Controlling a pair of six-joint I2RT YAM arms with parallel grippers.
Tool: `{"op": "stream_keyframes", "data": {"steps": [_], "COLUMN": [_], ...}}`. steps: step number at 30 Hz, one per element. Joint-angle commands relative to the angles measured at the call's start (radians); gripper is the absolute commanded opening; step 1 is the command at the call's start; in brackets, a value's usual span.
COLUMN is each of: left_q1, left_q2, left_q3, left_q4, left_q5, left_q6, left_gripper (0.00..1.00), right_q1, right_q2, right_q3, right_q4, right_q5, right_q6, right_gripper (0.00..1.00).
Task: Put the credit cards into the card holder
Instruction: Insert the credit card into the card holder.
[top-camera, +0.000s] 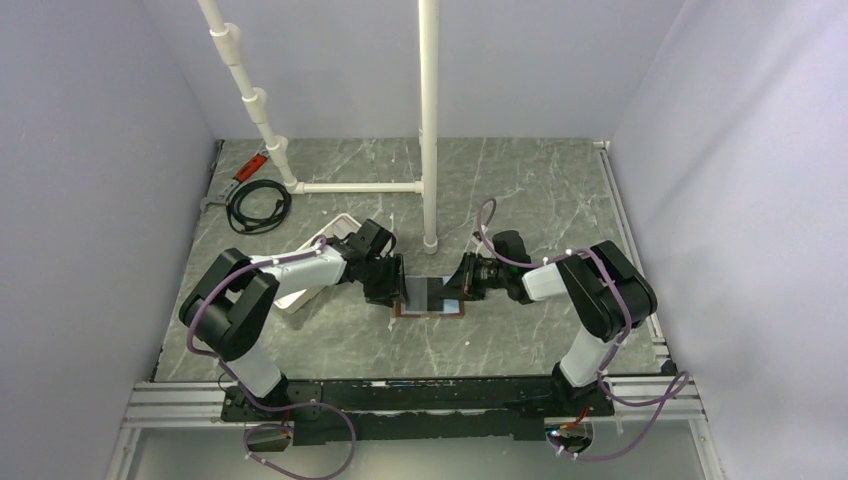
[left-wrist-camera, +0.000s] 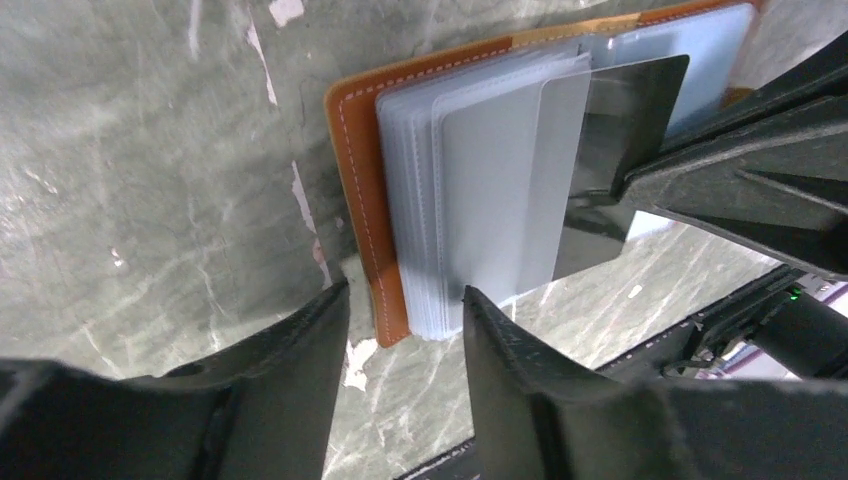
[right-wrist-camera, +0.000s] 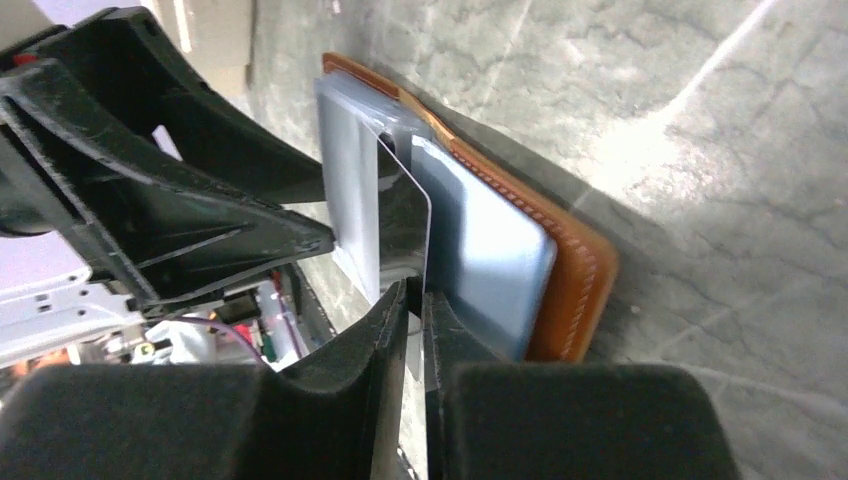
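The brown card holder (top-camera: 432, 311) lies open on the table between my two grippers, its clear sleeves (left-wrist-camera: 410, 200) fanned up. A grey credit card (left-wrist-camera: 485, 190) sits in a sleeve. A second, mirror-dark credit card (left-wrist-camera: 630, 110) stands on edge with one end in the sleeves. My right gripper (right-wrist-camera: 416, 292) is shut on that card's (right-wrist-camera: 405, 225) near edge. A light blue card (right-wrist-camera: 485, 260) lies flat on the holder's other page (right-wrist-camera: 582, 285). My left gripper (left-wrist-camera: 400, 298) is open, and the holder's near corner lies between its fingertips. The right finger (left-wrist-camera: 480, 310) touches the sleeve stack.
A white tray (top-camera: 296, 296) lies under my left arm. A white pipe frame (top-camera: 428, 120) stands just behind the holder. A coiled black cable (top-camera: 258, 205) and a red tool (top-camera: 250, 165) lie at the back left. Walls close in on both sides.
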Motion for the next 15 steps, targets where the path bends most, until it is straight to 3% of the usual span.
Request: {"op": "stream_keyframes", "data": {"steps": [1,3,8,11,15], "left_q1": [-0.01,-0.01,0.0,0.0,0.0], "left_q2": [-0.066,-0.09,-0.114,-0.108,-0.073], "left_q3": [0.001,0.003,-0.022,-0.032,-0.009], "left_q4": [-0.045,-0.06,-0.023,-0.007,-0.026], "left_q5": [-0.025,-0.057,-0.101,-0.13,-0.18], "left_q6": [-0.009,-0.007,-0.019,-0.025,-0.006], "left_gripper": [0.57,0.6,0.61,0.51,0.32], "right_q1": [0.013,0.025,0.069,0.087,0.094], "right_q2": [-0.083,-0.114,-0.18,-0.195,-0.179], "right_q3": [0.053,0.073,0.09,0.092,0.095], "right_q4": [-0.216,-0.336,-0.426,-0.423,-0.404], "right_q5": [0.131,0.178,0.264,0.286,0.273], "right_q6": [-0.152,-0.223,-0.267,-0.266,-0.256], "right_gripper": [0.16,0.22,0.36,0.38,0.34]}}
